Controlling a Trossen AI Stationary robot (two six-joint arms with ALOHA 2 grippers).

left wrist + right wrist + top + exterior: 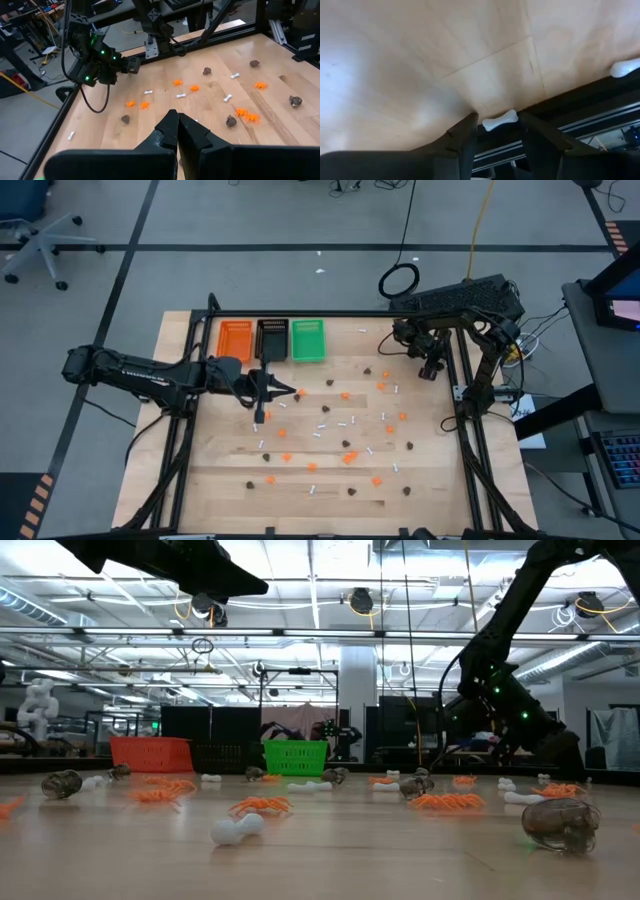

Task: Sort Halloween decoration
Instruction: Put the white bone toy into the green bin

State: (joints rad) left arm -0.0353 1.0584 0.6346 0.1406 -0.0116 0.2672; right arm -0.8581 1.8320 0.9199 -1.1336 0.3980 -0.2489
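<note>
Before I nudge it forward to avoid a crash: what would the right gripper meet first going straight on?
The right gripper, fingers open, points at a small white bone lying by the table edge. It would likely meet that bone first, though depth is hard to judge.

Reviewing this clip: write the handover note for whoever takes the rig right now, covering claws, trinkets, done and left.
Left claw: shut, nothing seen in it, hovering over the table in front of the black tray.
Right claw: open, fingers either side of a white bone at the table's edge, not gripped yet.
Trinkets: orange, brown and white pieces lie scattered across the table.
Done: the orange tray and green tray look empty.
Left: nearly all of the sorting.
</note>
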